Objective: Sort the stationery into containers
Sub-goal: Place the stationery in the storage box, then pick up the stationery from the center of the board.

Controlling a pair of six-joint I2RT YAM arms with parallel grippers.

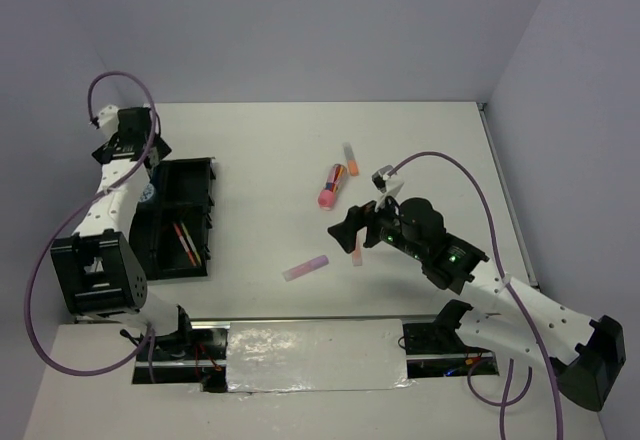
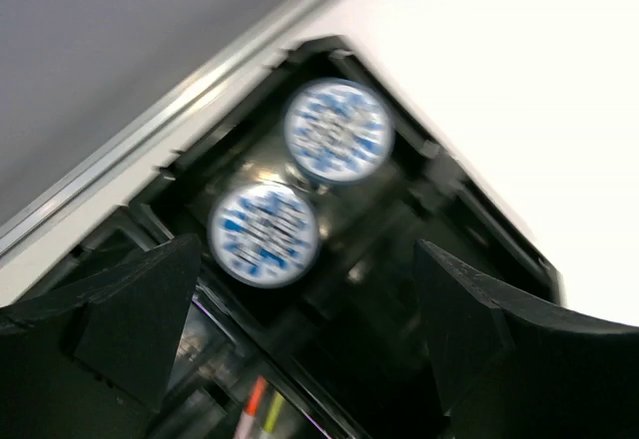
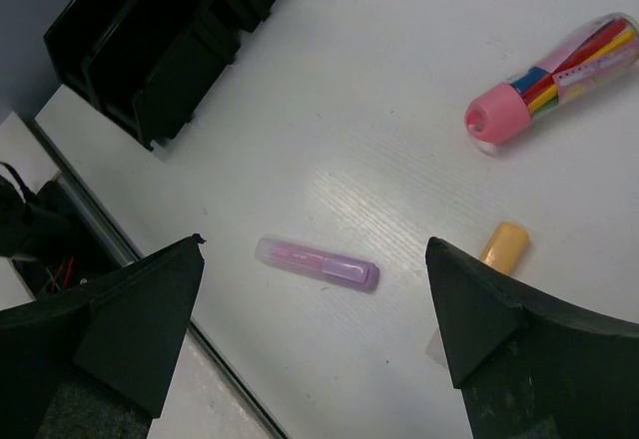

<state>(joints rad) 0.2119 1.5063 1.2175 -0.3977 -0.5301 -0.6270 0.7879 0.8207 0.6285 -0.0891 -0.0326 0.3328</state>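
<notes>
The desk (image 3: 329, 110) is matt white with a faint wood-like grain. The organiser tray (image 2: 439, 175) is black plastic, slightly glossy; the two rolls (image 2: 337, 130) in it have printed, paper-looking faces. The lilac stick (image 3: 318, 263) is smooth translucent plastic, the pink-capped tube (image 3: 554, 80) clear plastic with an opaque cap. A shiny, wrinkled sheet (image 1: 315, 355) lies along the desk's near edge.

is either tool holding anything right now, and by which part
Nothing is held. The left tool is open above two rolls in the tray; the right tool is open above a lilac stick.
</notes>
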